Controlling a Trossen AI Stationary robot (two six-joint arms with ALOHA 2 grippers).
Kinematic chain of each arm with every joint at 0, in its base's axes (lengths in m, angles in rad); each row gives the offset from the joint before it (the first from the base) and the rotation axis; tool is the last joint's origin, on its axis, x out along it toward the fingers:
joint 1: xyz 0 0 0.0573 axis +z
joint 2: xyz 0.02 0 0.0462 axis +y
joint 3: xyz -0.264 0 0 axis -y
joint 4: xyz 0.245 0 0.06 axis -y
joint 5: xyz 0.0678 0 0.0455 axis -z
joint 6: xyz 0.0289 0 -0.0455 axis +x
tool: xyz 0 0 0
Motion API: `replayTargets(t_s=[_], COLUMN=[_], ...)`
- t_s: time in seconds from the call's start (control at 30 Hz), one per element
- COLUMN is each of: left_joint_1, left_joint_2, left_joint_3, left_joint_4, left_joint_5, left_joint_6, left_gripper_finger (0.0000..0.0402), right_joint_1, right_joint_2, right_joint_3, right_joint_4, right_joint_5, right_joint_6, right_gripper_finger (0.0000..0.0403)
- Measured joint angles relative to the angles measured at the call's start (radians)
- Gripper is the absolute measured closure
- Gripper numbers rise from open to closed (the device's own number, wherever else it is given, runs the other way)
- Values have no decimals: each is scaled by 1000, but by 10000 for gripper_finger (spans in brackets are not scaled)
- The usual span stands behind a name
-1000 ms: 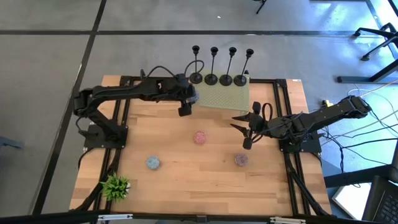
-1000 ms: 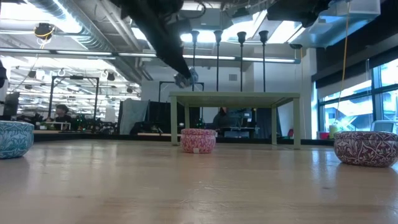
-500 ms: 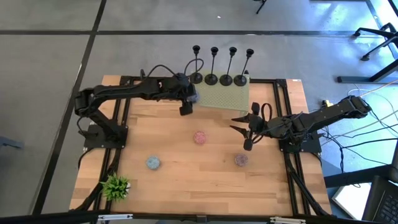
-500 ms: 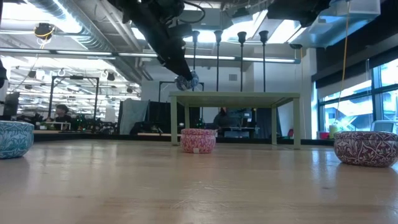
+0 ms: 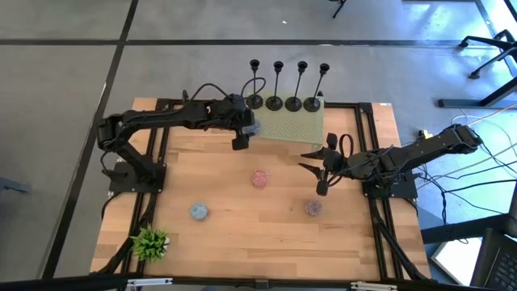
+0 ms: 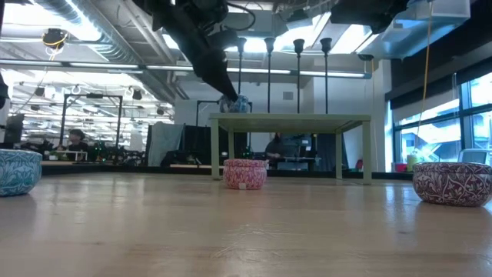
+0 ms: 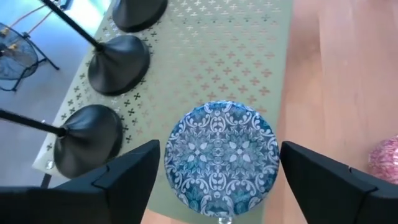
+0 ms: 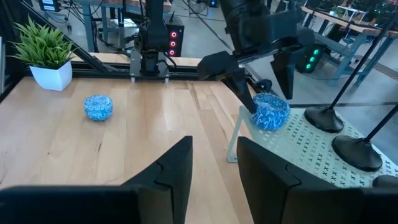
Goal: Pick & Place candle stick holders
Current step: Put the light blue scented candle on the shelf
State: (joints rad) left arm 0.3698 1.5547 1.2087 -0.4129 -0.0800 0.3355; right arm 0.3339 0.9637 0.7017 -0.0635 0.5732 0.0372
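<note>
Four black candle stick holders [image 5: 284, 103] stand in a row by their round bases along the far edge of a green perforated stand [image 5: 295, 128]; three bases show in the left wrist view [image 7: 118, 62]. My left gripper [image 5: 246, 129] is at the stand's left near corner, open around a blue patterned bowl [image 7: 221, 158]. My right gripper [image 5: 319, 166] is open and empty above the table's right middle, well apart from the holders. My left gripper stands open around the blue bowl, one finger on each side. The fingers [image 8: 245, 93] come from above, slanting down. The bowl sits upright and level, its underside at the top of the green stand [image 6: 292, 118].
A pink bowl [image 5: 258, 178], a blue bowl [image 5: 199, 212] and a purple bowl [image 5: 313, 207] lie on the wooden table. A small potted plant [image 5: 150, 242] stands at the near left corner. Bare wood lies between the bowls.
My left gripper has gone down with the blue bowl, from a little above the green stand to the stand's top at its left corner. The bowl has stayed upright. The holders have not moved.
</note>
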Motion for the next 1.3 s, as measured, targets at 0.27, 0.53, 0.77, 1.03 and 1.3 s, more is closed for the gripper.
replayTargets(t_s=[0.27, 0.53, 0.77, 1.03, 1.3], left_joint_1=[2, -5, -51, -175, -345], left_joint_2=[0, 0, -4, -52, -197], left_joint_3=[0, 0, 0, 0, 1], left_joint_4=[41, 50, 53, 45, -125], left_joint_5=[-30, -86, -143, -215, -197], left_joint_6=[2, 26, 54, 53, -104], left_gripper_finger=[59, 59, 59, 59, 59], right_joint_1=[0, 0, 0, 0, 0], right_joint_2=[0, 0, 0, 0, 0], right_joint_3=[0, 0, 0, 0, 0], right_joint_4=[0, 0, 0, -1, -5], right_joint_5=[0, 0, 0, -1, -1], right_joint_6=[0, 0, 0, 0, 0], right_gripper_finger=[272, 272, 272, 272, 272])
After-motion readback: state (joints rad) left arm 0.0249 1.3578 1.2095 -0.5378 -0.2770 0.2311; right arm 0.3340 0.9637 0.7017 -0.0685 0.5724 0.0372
